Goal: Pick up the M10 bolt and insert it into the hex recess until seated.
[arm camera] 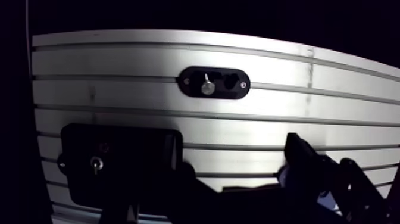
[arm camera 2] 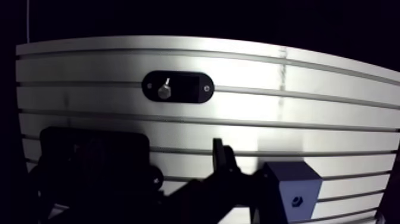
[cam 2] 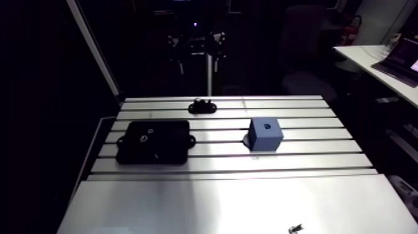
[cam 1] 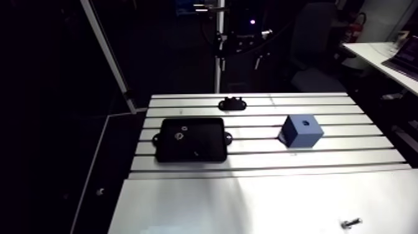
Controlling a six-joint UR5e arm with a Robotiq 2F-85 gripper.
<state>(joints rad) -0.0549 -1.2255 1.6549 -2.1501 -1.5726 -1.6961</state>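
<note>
- Gripper (arm camera: 233,156): jaws apart, empty.
- Tray (cam 1: 190,140): black, beside gripper.
- Cube (cam 1: 298,135): blue, recess (cam 1: 306,124) on top, beside gripper.
- Holder (arm camera: 213,81): black, ahead of gripper.
- Bolt (arm camera: 208,87): in holder, straight ahead, shank pointing away, well apart from cube.

Tray (cam 1: 190,140): on my table (cam 1: 348,149), left of the block.
Block (cam 1: 302,131): right of the tray, apart.
Small plate (cam 1: 232,103): behind both, near the far edge.
Bolt (cam 1: 350,222): nearest me, right, alone.
</note>
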